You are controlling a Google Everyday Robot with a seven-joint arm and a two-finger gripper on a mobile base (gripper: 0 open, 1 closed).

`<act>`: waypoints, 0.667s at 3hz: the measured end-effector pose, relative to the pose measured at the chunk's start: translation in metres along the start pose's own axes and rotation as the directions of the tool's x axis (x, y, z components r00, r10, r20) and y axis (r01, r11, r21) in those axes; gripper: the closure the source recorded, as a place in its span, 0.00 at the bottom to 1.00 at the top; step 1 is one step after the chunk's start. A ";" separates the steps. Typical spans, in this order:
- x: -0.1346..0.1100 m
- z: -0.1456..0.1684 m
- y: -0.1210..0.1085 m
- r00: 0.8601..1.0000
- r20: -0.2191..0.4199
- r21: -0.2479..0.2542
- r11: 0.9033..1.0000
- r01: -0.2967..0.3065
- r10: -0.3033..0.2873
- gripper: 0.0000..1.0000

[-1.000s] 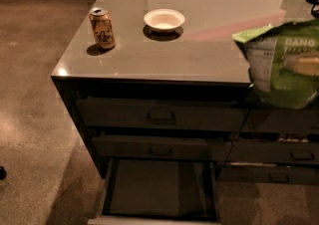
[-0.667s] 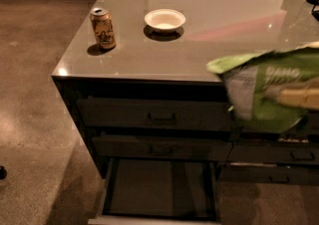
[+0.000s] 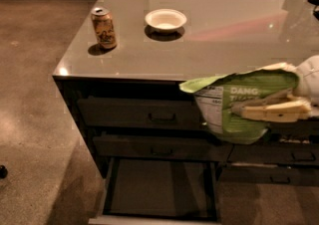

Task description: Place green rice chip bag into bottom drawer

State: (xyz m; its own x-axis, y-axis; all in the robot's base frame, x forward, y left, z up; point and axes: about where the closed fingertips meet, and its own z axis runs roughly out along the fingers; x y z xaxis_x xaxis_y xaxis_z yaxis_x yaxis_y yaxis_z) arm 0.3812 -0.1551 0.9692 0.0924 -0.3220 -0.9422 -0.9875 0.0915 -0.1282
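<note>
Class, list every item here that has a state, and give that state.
green rice chip bag: held in the air
gripper: at cabinet front, right side, shut on the bag
bottom drawer: pulled open
upper drawers: closed
can: upright on countertop
bowl: upright on countertop

The cabinet's glossy grey top point(image 3: 224, 45) carries a gold can point(image 3: 103, 27), upright near the front left corner. A white bowl point(image 3: 166, 20) sits to the can's right and a little farther back, apart from it. The gripper point(image 3: 244, 110) hangs in front of the cabinet at the right, clamped on the bag point(image 3: 239, 130).
</note>
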 end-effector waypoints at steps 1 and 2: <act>0.040 0.053 -0.010 0.995 0.084 -0.054 0.998 -0.043 0.047 1.00; 0.078 0.119 -0.016 0.985 0.144 -0.112 0.991 -0.076 0.092 1.00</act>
State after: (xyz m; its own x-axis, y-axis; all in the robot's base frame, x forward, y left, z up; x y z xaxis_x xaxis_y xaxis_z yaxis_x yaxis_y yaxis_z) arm 0.4190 -0.0694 0.8610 0.0186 -0.1728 -0.9848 -0.9997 0.0094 -0.0205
